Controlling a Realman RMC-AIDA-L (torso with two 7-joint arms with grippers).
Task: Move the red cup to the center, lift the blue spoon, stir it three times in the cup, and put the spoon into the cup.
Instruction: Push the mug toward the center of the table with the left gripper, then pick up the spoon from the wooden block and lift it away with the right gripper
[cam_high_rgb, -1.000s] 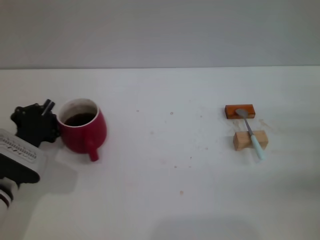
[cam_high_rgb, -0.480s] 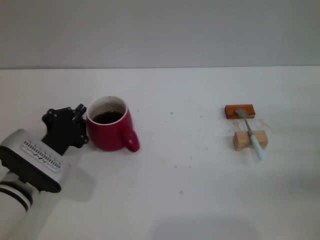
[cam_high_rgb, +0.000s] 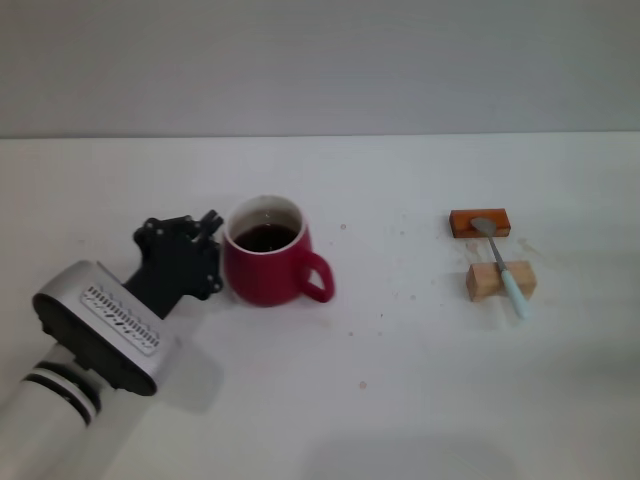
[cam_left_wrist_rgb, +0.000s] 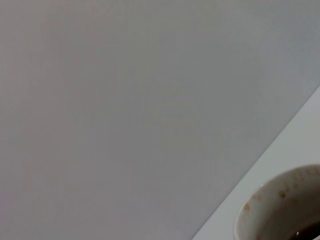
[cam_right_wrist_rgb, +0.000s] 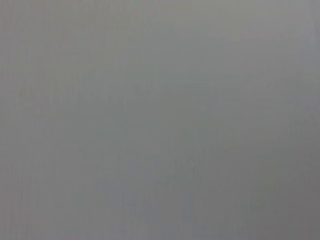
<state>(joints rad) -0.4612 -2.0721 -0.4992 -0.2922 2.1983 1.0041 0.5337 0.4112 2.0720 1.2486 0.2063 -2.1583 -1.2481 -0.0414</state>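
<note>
At the left of the white table (cam_high_rgb: 400, 400), the robot's left hand (cam_high_rgb: 212, 255), a black fixture on a grey and white arm, sits low and tight against the left flank of the squat, rounded deep-red ceramic cup (cam_high_rgb: 266, 268). It is pressed nearly shut. The left wrist view catches only a sliver of the cup's white, brown-speckled inner rim (cam_left_wrist_rgb: 280, 210).

The cup stands upright, left of the table's middle, dark liquid well up inside it, its loop handle (cam_high_rgb: 318, 278) pointing right, away from the hand. I would judge it heavy for its size, rigid and glazed, so slick under a pad and apt to slop if tipped. A low, level contact on the body looks safest, or a pinch over the rim.

Well to the right, the slim spoon with a grey metal bowl and pale light-blue handle (cam_high_rgb: 503, 265) lies propped across a tan wooden block (cam_high_rgb: 499, 281), its bowl resting on an orange rectangular block (cam_high_rgb: 480, 222). It looks light, stiff and narrow. The raised handle beyond the tan block seems the place to take it.

The right hand is nowhere in sight.
</note>
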